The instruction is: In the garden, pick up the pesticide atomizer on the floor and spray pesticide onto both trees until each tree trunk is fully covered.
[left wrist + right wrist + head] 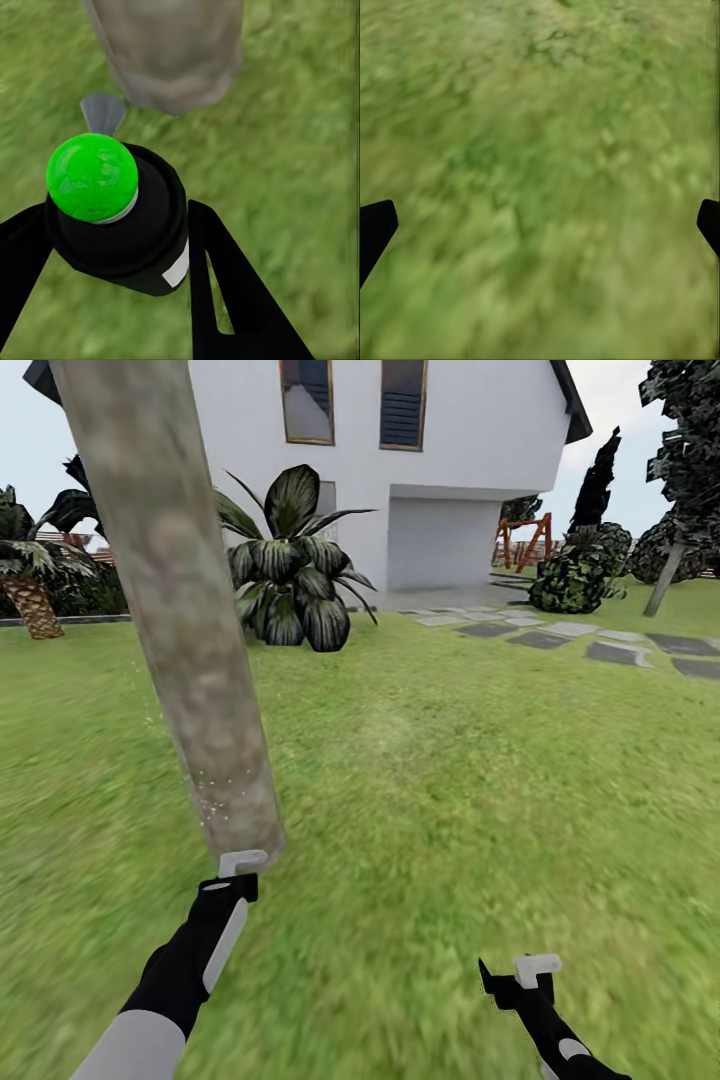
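Left gripper [112,247] has its jaws clamped on the spray bottle [120,225], right by the tree trunk [185,620] base. Right gripper [540,225] jaws wide open over grass [540,135].

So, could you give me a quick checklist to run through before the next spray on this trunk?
1. Pesticide atomizer held between the left gripper fingers: ok.
2. Atomizer faces the tree trunk: ok.
3. Trunk fully covered: not ok; white pesticide specks show only near the base.
4. Right gripper open and free over grass: ok.
5. Second tree covered: cannot tell.
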